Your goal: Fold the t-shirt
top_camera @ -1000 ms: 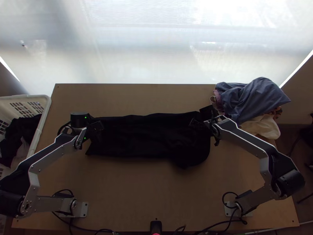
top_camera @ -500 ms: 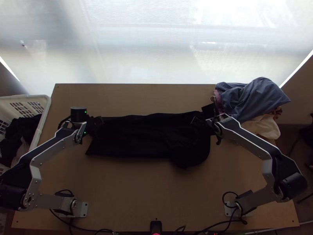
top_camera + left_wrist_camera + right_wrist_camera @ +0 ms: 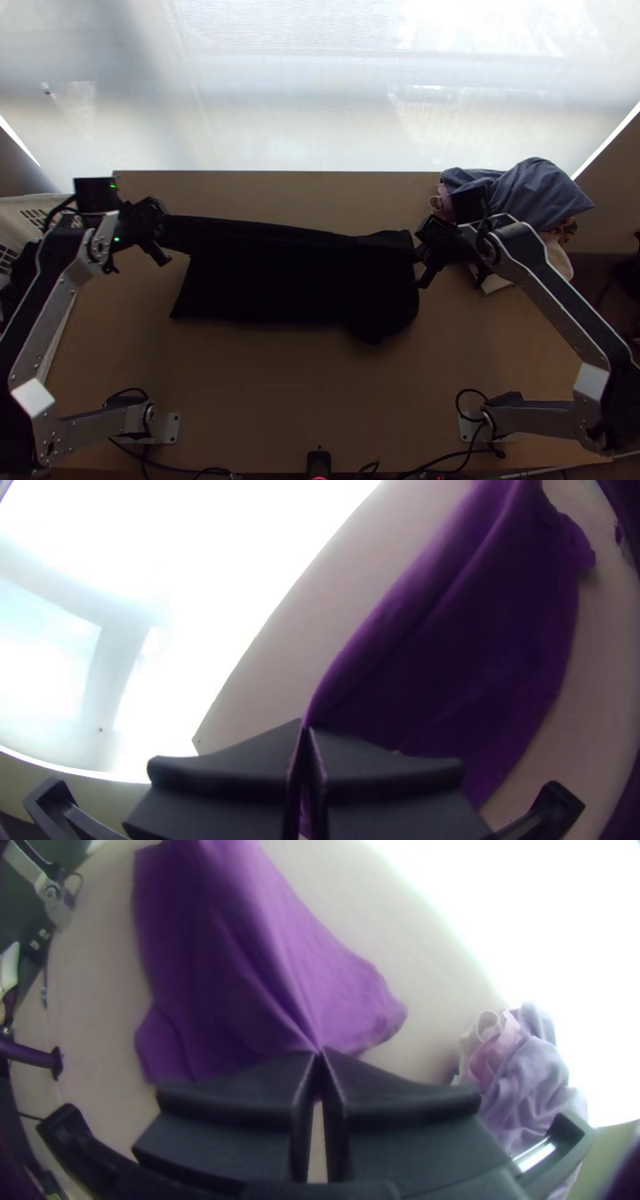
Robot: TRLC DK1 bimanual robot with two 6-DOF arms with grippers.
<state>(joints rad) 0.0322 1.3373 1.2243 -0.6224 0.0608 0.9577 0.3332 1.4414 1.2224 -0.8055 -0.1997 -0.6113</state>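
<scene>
Black t-shirt lies across the worktop; my left end effector pinches its far left corner, my right end effector its right edge.

you are facing a broad, pale window glowing beyond the wooden table; floor is lying dark on your right.

Dark t-shirt folded into a long strip across the table.
</scene>
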